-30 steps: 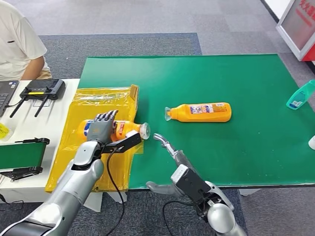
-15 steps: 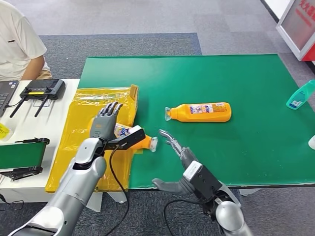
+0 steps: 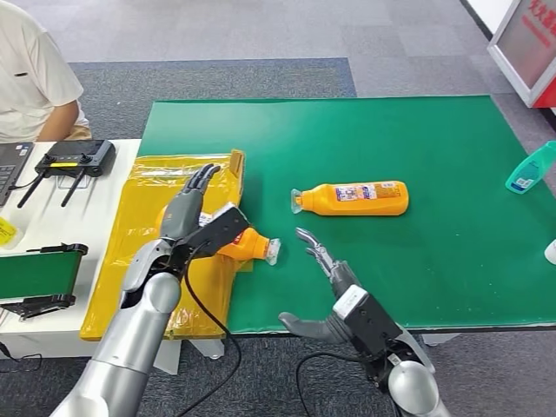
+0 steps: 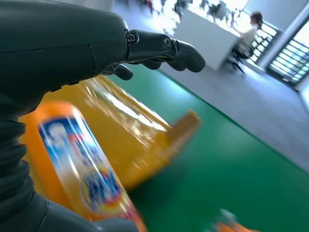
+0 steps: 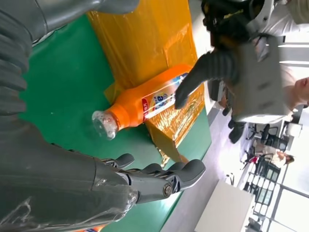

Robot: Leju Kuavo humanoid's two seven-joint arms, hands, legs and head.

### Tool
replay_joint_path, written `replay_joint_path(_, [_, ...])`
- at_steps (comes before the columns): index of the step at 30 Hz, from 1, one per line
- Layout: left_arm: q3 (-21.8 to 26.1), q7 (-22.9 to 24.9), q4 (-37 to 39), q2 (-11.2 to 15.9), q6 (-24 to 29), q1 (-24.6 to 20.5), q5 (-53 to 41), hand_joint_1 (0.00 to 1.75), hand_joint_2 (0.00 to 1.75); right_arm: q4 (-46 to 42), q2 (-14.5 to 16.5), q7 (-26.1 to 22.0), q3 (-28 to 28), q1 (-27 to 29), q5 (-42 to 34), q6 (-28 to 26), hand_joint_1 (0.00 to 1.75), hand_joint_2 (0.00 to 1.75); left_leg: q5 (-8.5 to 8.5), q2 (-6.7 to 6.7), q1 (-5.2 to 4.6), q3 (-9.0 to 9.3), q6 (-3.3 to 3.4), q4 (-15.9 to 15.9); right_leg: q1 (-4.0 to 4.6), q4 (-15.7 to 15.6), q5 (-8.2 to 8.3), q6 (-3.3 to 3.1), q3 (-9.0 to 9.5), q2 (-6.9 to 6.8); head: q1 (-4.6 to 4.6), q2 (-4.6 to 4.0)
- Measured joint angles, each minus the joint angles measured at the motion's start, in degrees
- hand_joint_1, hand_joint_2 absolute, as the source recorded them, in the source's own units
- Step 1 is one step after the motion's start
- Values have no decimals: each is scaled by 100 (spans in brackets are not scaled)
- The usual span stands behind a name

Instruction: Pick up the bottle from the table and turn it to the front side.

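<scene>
Left hand (image 3: 190,217) open above blue-labelled bottle (image 3: 246,245)

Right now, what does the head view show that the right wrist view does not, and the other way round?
Only the head view: a second orange bottle lying on the green mat, a teal bottle at the far edge, a black controller. Only the right wrist view: distant office furniture behind. Both share: the left hand open above the orange bottle on the yellow bag, and the open right hand.
</scene>
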Motion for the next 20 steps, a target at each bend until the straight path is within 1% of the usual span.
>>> replay_joint_path(3, [-16,-281,-885,-115,-352,550,1571,0,175,-144,0,-33,-160,227,1,-75,0,175,-8,0,0,-1,-3,0,-1,0,-5,0,-2,2,-1,0])
replay_joint_path(5, [-49,-392,-1416,-143,-422,895,2188,0,175,-247,0,-57,-274,366,0,-102,0,175,-12,1,0,-2,-4,0,-1,-1,-10,-1,-3,3,-1,0])
replay_joint_path(7, [-78,-511,-1863,-120,-448,1169,2612,0,175,-341,0,-64,-366,459,3,-131,0,175,-13,1,0,-2,-4,0,-1,-1,-13,-3,-3,3,0,0])
replay_joint_path(10, [-92,-704,-2473,-56,-445,1535,3144,0,175,-483,7,-2,-527,544,28,-256,0,175,-13,1,0,-2,-4,-1,0,0,-16,-2,-3,3,0,0])
replay_joint_path(13, [-93,-844,-2980,0,-375,1919,3324,0,175,-636,66,141,-716,579,135,-425,0,175,-13,1,0,-2,-4,-1,0,0,-17,-2,-3,3,0,0])
replay_joint_path(16, [-86,-964,-3377,23,-331,2249,3524,0,175,-792,220,310,-880,568,380,-639,0,175,-13,1,0,-2,-4,-1,0,0,-17,-1,-2,3,0,0])
replay_joint_path(20, [-38,-885,-3696,26,-491,2617,4057,0,175,-957,488,628,-1090,511,593,-813,0,175,-13,1,0,-2,-4,-2,0,0,-17,-2,-1,3,1,0])
